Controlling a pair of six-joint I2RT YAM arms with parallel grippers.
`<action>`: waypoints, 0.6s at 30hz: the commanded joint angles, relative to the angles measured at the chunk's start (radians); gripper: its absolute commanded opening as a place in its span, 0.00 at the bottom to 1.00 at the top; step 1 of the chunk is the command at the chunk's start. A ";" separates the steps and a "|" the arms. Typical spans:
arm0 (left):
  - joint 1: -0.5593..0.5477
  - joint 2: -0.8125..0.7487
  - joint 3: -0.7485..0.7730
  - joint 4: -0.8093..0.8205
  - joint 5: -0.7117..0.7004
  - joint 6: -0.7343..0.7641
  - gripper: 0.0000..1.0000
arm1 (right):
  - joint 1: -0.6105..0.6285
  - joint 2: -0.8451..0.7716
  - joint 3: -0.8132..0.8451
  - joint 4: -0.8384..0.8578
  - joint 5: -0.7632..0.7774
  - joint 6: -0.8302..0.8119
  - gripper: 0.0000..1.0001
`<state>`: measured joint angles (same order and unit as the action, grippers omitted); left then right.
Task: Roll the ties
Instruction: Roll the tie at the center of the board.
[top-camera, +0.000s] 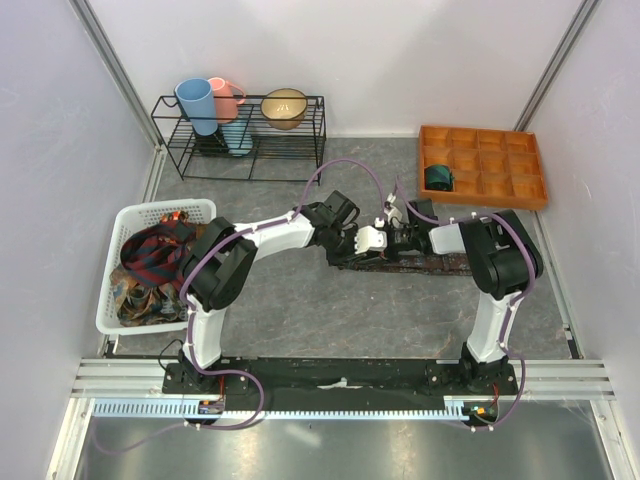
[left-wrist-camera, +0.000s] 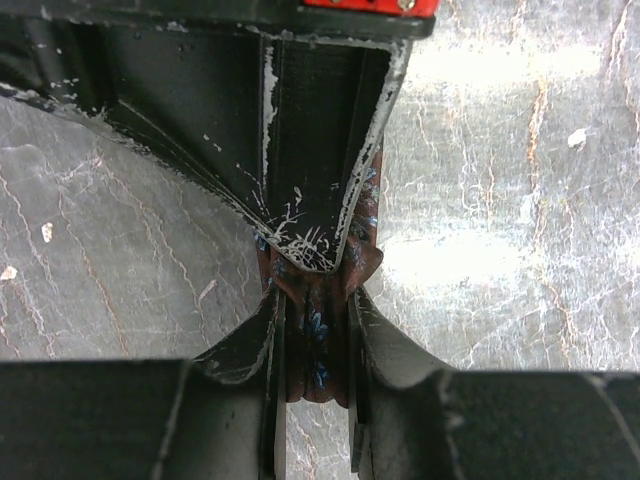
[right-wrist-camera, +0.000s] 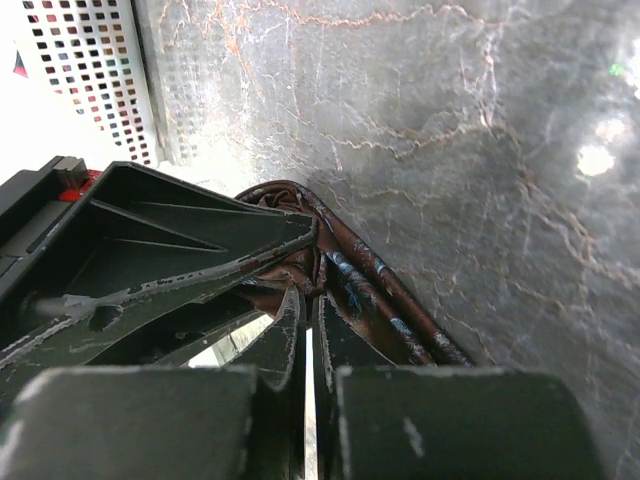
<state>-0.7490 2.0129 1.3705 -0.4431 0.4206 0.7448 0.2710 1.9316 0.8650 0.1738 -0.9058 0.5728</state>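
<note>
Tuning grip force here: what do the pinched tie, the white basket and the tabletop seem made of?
The tie looks like soft woven cloth, maroon-brown with blue marks, faintly glossy; it bunches where pinched. The white basket seems matte moulded plastic, given its perforated grid walls. The tabletop is smooth, grey and marble-veined with glare spots, likely laminate or vinyl.

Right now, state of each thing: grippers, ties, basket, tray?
Left gripper: shut on maroon-brown patterned cloth tie.
Right gripper: shut, tips at that tie's bunched fold.
Small teal cloth tie: rolled, in orange compartment tray.
White perforated plastic basket: holds loose ties.
</note>
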 joint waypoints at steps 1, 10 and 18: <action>0.036 -0.002 0.006 -0.063 0.010 -0.012 0.30 | 0.007 0.046 0.040 -0.123 0.088 -0.111 0.00; 0.148 -0.100 -0.054 0.009 0.237 -0.070 0.69 | 0.007 0.064 0.075 -0.260 0.165 -0.195 0.00; 0.160 -0.129 -0.126 0.130 0.313 -0.079 0.70 | 0.005 0.084 0.109 -0.307 0.191 -0.215 0.00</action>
<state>-0.5755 1.9202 1.2549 -0.3950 0.6456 0.6941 0.2787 1.9652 0.9718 -0.0418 -0.8734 0.4316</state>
